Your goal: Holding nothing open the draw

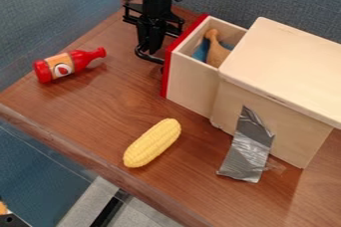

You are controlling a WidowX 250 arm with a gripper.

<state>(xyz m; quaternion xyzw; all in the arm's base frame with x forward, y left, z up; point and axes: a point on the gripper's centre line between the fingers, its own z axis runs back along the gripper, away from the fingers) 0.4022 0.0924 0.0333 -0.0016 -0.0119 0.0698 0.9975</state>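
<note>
Black and angular, the gripper (152,42) hangs down at the curved black handle (148,57) on the drawer's red front; whether it is apart or together, I cannot tell. The drawer (190,85), pale smooth wood, stands partly out of its box (286,66). Inside lies a brown toy drumstick (216,54), knobbed at one end, with something blue (200,52) beside it. Crinkled silver tape (250,149) runs down the box's side onto the brown, wood-grained table (133,101). Nearby lies bumpy yellow corn (152,143); a glossy red bottle (83,59), narrow-necked, rests on its side.
</note>
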